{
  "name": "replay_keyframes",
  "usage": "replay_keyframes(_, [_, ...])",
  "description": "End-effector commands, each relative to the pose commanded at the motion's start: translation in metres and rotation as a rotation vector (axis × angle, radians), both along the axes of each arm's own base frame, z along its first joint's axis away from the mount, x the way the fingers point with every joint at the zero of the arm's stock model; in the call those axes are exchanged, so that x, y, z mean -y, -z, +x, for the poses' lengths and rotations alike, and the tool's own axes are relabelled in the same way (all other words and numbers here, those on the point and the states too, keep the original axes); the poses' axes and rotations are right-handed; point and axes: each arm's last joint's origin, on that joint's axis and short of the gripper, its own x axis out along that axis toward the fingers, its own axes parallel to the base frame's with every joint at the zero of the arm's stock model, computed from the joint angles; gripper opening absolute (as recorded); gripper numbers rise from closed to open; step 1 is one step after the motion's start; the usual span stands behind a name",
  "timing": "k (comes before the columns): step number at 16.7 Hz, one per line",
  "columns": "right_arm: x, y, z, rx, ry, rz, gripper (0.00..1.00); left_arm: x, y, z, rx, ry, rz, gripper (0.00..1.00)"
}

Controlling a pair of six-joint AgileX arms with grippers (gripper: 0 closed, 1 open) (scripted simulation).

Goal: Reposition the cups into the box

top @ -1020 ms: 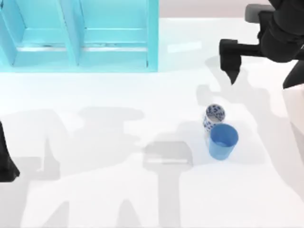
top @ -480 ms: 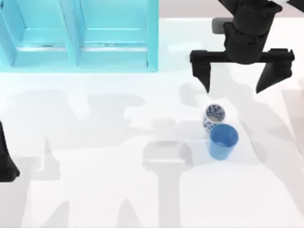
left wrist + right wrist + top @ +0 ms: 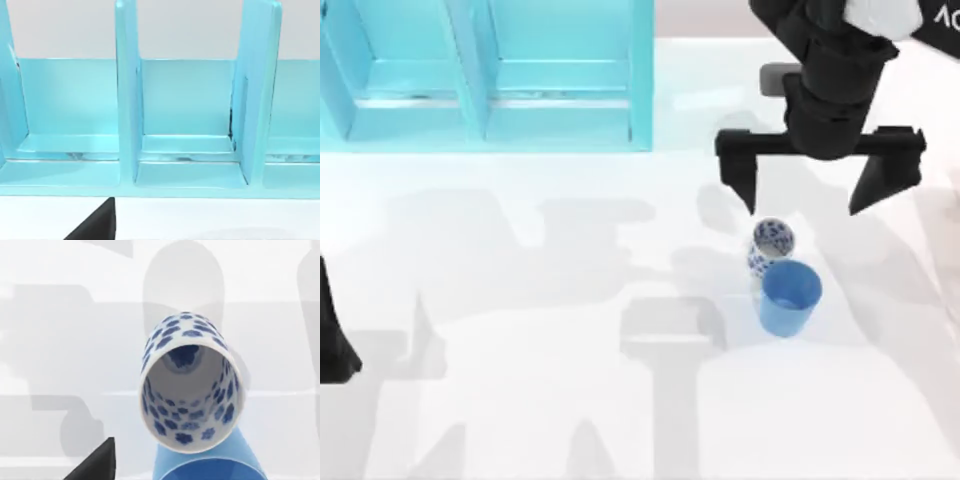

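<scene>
Right gripper (image 3: 820, 180) spread wide above the white table (image 3: 520, 400), on the far side of the two cups.

Both its dark fingers point down, well apart, one to the left and one to the right of the white cup with dark blue speckles (image 3: 771, 245). That cup stands upright on the right half of the table, and the plain blue cup (image 3: 788, 297) stands touching it on its near side. From my right wrist camera I look straight into the speckled cup's open mouth (image 3: 189, 385), the blue cup's rim (image 3: 207, 465) just beside it. A light blue box (image 3: 490, 75) with upright dividers sits at the far left. My left arm (image 3: 334, 330) is parked at the near left edge; I cannot tell its fingers' state.
</scene>
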Motion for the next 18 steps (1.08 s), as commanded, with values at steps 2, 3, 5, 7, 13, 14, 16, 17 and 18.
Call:
replay_keyframes(2, [-0.001, 0.025, 0.001, 0.012, 0.000, 0.006, 1.00, 0.000, 0.000, 0.000, 0.000, 0.000, 0.000, 1.00])
replay_keyframes(3, [-0.001, 0.037, 0.001, 0.016, 0.000, 0.008, 1.00, 0.000, 0.000, 0.000, 0.000, 0.000, 0.000, 1.00])
replay_keyframes(5, [0.000, 0.058, -0.001, 0.010, 0.000, 0.005, 1.00, 0.000, 0.000, 0.000, 0.000, 0.000, 0.000, 1.00])
replay_keyframes(7, [0.000, 0.067, -0.003, 0.006, 0.000, 0.003, 1.00, 0.000, 0.000, 0.000, 0.000, 0.000, 0.000, 1.00])
replay_keyframes(13, [0.000, 0.067, -0.003, 0.006, 0.000, 0.003, 0.77, 0.000, 0.000, 0.000, 0.000, 0.000, 0.000, 1.00])
replay_keyframes(14, [0.000, 0.067, -0.003, 0.006, 0.000, 0.003, 0.70, 0.000, 0.000, 0.000, 0.000, 0.000, 0.000, 1.00])
replay_keyframes(16, [0.000, 0.067, -0.003, 0.006, 0.000, 0.003, 0.55, 0.000, 0.000, 0.000, 0.000, 0.000, 0.000, 1.00])
replay_keyframes(17, [0.000, 0.067, -0.003, 0.006, 0.000, 0.003, 0.47, 0.000, 0.000, 0.000, 0.000, 0.000, 0.000, 1.00])
replay_keyframes(18, [0.000, 0.067, -0.003, 0.006, 0.000, 0.003, 0.40, 0.000, 0.000, 0.000, 0.000, 0.000, 0.000, 1.00])
